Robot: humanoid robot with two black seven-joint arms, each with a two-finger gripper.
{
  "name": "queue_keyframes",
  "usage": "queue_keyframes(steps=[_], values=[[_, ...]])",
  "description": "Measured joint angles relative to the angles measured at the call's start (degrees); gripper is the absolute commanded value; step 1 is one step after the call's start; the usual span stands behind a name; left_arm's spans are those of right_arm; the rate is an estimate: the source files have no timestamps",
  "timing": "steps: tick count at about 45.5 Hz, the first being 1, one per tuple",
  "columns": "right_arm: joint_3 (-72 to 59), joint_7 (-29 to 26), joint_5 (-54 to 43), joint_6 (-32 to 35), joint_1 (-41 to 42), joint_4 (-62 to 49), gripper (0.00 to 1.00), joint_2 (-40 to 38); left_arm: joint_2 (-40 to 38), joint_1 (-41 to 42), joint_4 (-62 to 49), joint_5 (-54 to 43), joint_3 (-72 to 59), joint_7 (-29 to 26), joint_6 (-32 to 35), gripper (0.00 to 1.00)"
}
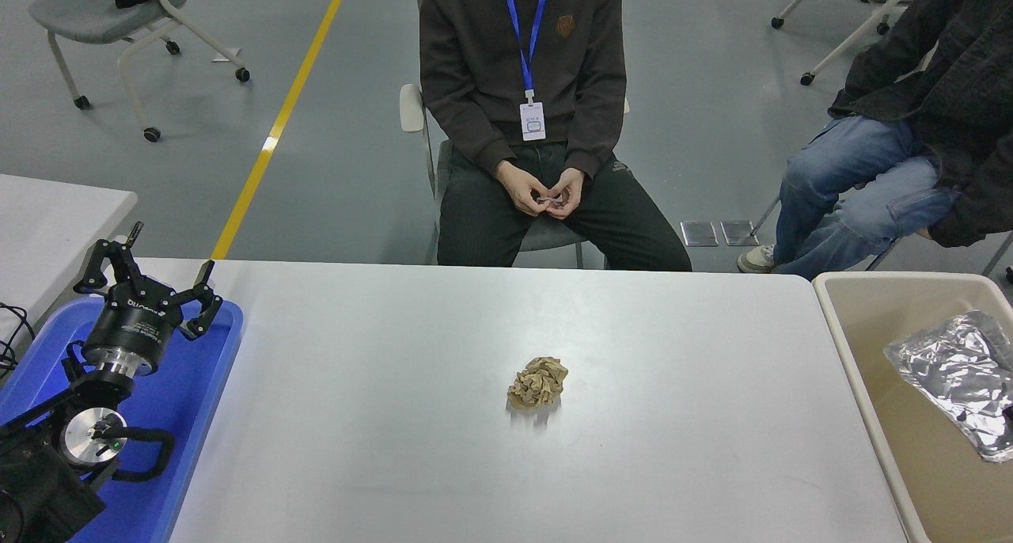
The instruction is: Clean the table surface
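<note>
The white table surface (pixel 380 416) is filling most of the view, with 1 crumpled brown paper ball (pixel 538 382) lying near its middle. The left gripper (pixel 150 278) is hanging over the blue tray (pixel 194 400) at the lower left, fingers spread. Crumpled foil (pixel 957 373) is held by the right gripper at the beige bin (pixel 851 345) at the right edge.

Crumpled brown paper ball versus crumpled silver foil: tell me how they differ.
The crumpled brown paper ball is matte tan and compact; the crumpled silver foil is shiny, larger and spread flatter. The ball sits on the white table surface; the foil hangs from the right gripper at the beige bin at the right. Both are crumpled waste.
</note>
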Motion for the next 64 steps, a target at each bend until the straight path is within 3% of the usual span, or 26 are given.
queue_keyframes(steps=[17, 18, 21, 25, 64], values=[[0.14, 0.02, 0.12, -0.53, -0.78, -0.52, 0.0, 0.54, 0.0, 0.0, 0.02, 0.0, 0.0, 0.0, 0.0, 1.0], [0.17, 0.02, 0.12, -0.53, -0.79, -0.52, 0.1, 0.54, 0.0, 0.0, 0.02, 0.0, 0.0, 0.0, 0.0, 1.0], [0.36, 0.02, 0.14, -0.64, -0.83, -0.57, 0.72, 0.54, 0.0, 0.0, 0.02, 0.0, 0.0, 0.0, 0.0, 1.0], [0.87, 0.02, 0.16, -1.34, -0.83, -1.1, 1.0, 0.58, 0.0, 0.0, 0.02, 0.0, 0.0, 0.01, 0.0, 1.0], [2.37, 0.07, 0.26, -4.32, 0.59, -3.12, 1.0, 1.96, 0.0, 0.0, 0.0, 0.0, 0.0, 0.01, 0.0, 1.0]])
